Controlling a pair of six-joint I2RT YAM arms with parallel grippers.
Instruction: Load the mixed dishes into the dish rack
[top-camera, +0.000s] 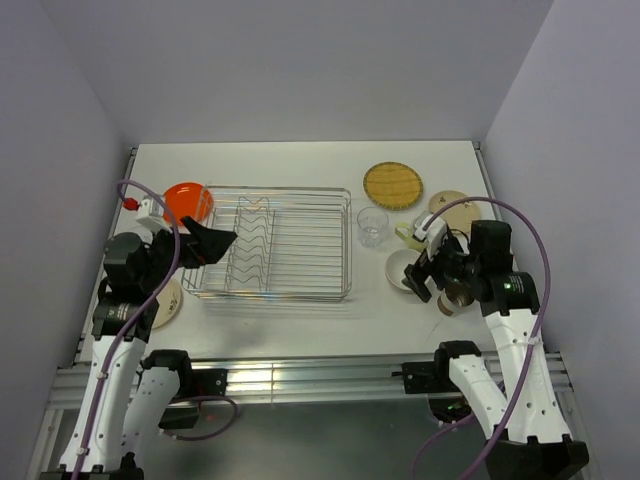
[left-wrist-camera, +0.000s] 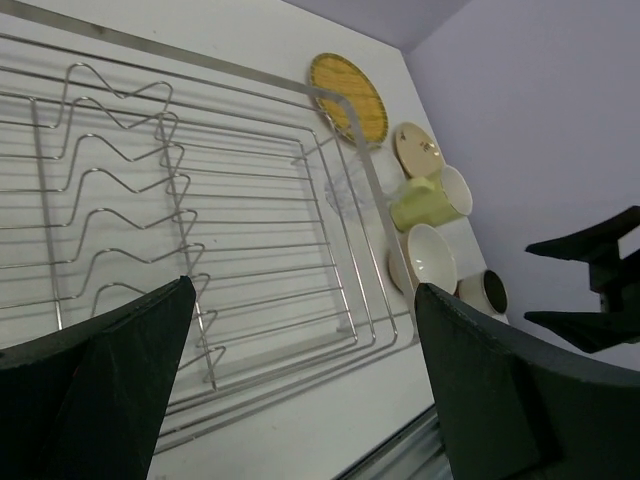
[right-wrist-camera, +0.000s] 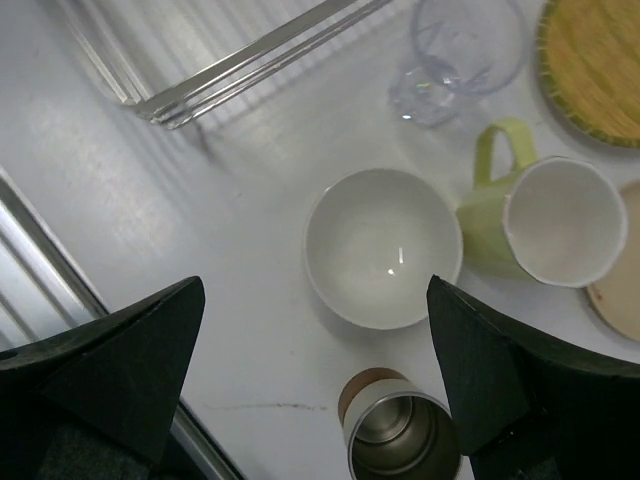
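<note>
The silver wire dish rack (top-camera: 290, 245) stands mid-table and is empty inside (left-wrist-camera: 250, 220). My left gripper (top-camera: 215, 240) is open and empty over its left end (left-wrist-camera: 305, 370). My right gripper (top-camera: 425, 275) is open and empty above the beige bowl (right-wrist-camera: 383, 248) and the brown metallic cup (right-wrist-camera: 405, 430). The pale green mug (right-wrist-camera: 545, 220) stands upright by the clear cup (right-wrist-camera: 455, 55). The yellow woven plate (top-camera: 393, 185) and a tan plate (top-camera: 455, 210) lie behind them. The orange plate (top-camera: 186, 200) is at the rack's far left corner.
A cream plate (top-camera: 165, 305) lies at the left front, partly under my left arm. A white and red cable connector on my left arm shows beside the orange plate. The table's front edge has a metal rail (top-camera: 300, 375). Grey walls close in three sides.
</note>
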